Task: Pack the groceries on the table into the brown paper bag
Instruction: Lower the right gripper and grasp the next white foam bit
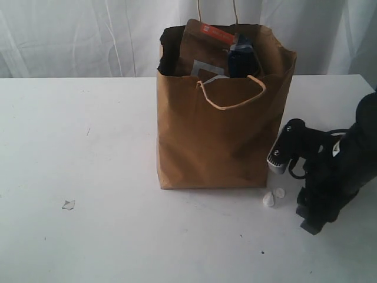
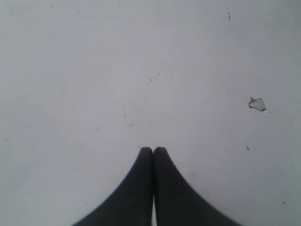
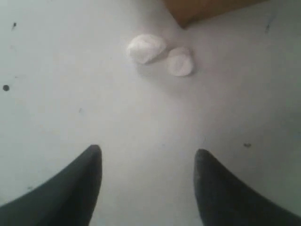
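Two pincers: right pincer (image 3: 148, 157) spread, empty, by corner of brown paper bag (image 1: 218, 135); left pincer (image 2: 153, 150) pressed together, well apart from bag. Bag stands on desk (image 1: 88, 147). Inside bag, brown foil pouch (image 1: 194, 50): probably light, slippery, crinkly; pinch top edge.

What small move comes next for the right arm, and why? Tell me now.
Probably lower the right fingers toward the small white bits. They stand open and empty over the table, with only two small white bits ahead beside the brown paper bag; the brown foil pouch and dark packet already stand inside it, and the white bits still lie outside.
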